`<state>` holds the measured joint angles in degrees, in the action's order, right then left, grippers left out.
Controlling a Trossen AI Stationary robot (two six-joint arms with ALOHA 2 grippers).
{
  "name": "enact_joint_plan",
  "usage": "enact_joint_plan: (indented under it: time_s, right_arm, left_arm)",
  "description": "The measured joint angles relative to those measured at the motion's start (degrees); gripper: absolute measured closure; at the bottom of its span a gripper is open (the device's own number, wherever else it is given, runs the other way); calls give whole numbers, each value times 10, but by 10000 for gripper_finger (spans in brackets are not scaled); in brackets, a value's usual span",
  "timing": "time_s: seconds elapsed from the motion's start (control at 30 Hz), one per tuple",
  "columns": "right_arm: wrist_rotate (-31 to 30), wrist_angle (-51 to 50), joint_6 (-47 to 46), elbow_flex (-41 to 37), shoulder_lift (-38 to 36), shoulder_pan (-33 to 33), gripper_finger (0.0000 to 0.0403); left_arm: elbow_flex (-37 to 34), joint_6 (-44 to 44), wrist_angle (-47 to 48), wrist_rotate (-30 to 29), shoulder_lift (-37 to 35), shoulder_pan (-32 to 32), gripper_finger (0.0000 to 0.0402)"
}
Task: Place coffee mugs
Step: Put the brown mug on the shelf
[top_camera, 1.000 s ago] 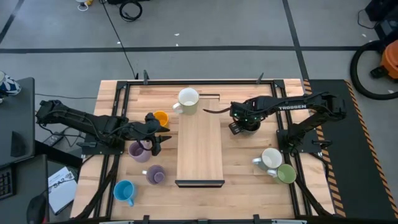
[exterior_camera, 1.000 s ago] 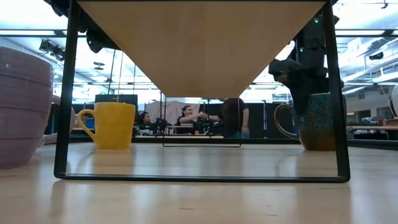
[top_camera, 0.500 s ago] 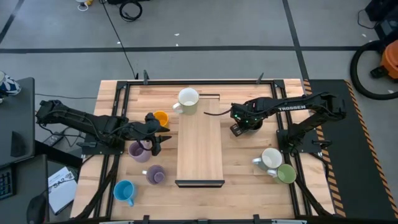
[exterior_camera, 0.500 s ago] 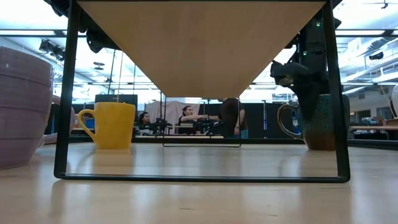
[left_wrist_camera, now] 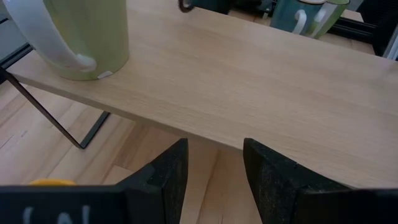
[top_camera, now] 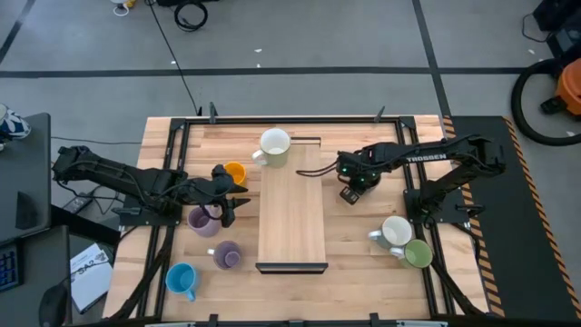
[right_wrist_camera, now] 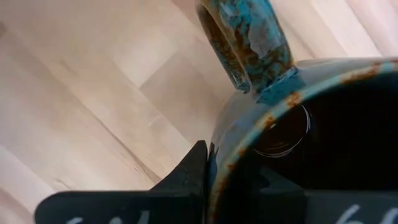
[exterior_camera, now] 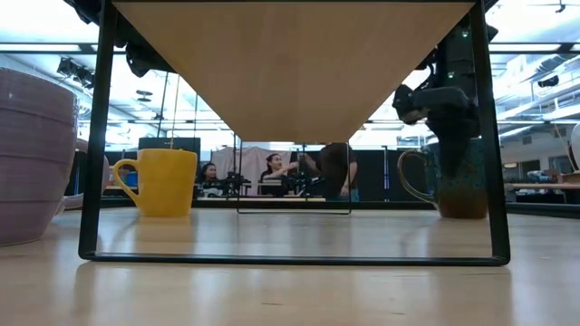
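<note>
A dark grey, teal-speckled mug (exterior_camera: 458, 179) stands upright to the right of the wooden riser shelf (top_camera: 292, 213). My right gripper (top_camera: 350, 178) is shut on its rim. A white mug (top_camera: 274, 145) stands on the shelf's far end. My left gripper (top_camera: 227, 207) is open and empty, at the shelf's left side, between the orange mug (top_camera: 234, 171) and a lavender mug (top_camera: 201, 218). In the left wrist view its fingers (left_wrist_camera: 168, 177) point at the shelf's edge. My right gripper holds the dark mug's rim (right_wrist_camera: 249, 134) right beside the handle (right_wrist_camera: 249, 37), one finger outside the wall (right_wrist_camera: 198, 165) and one inside. The fingers come from above, pointing down. The mug is upright, its base at table level; whether it is just clear I cannot tell.
A second lavender mug (top_camera: 227, 255) and a light blue mug (top_camera: 182, 280) stand at the near left. A white mug (top_camera: 397, 232) and a green mug (top_camera: 418, 254) stand at the near right. The shelf's black wire legs (exterior_camera: 95, 136) frame the low view.
My right gripper has turned a little, nearly in place, and closed on the dark mug's rim. The mug has stayed upright.
</note>
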<state>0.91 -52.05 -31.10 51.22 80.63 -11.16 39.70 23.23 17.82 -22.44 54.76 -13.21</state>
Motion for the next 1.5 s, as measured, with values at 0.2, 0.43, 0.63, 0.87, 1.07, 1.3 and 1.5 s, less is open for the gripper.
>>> enact_joint_plan:
  time_s: [0.2,0.43,0.63,0.87,1.07,1.3,1.5]
  right_arm:
    - [7,-12,71,15,1,19,360]
    - [8,-69,133,66,1,41,360]
    - [8,-150,172,122,0,58,360]
    - [8,-212,223,208,0,75,360]
    - [8,-240,281,288,0,82,360]
    - [6,-245,338,356,0,82,360]
    - [6,-239,369,397,7,80,360]
  left_arm:
    - [0,0,0,0,0,0,241]
    - [0,0,0,0,0,0,241]
    - [0,0,0,0,0,0,241]
    - [0,0,0,0,0,0,241]
    - [0,0,0,0,0,0,241]
    - [0,0,0,0,0,0,241]
    - [0,1,0,0,0,0,241]
